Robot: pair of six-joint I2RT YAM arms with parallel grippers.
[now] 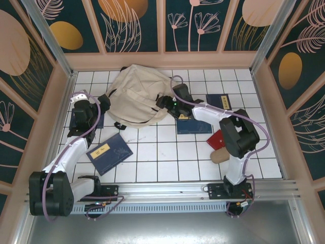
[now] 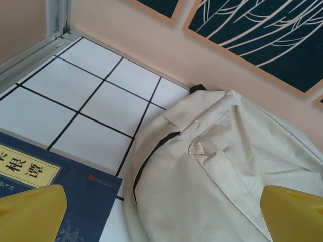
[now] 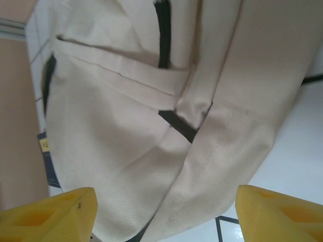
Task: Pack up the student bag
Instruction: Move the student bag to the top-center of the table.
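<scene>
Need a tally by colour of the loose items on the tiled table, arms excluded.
Beige bag: 1
Navy books: 4
Red item: 1
Tan item: 1
Total: 7

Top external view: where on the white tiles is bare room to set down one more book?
The widest bare patch lies in front of the student bag, between the front-left navy book and the red item. The back-right corner tiles are also bare. It is crowded around the right gripper at the bag.
</scene>
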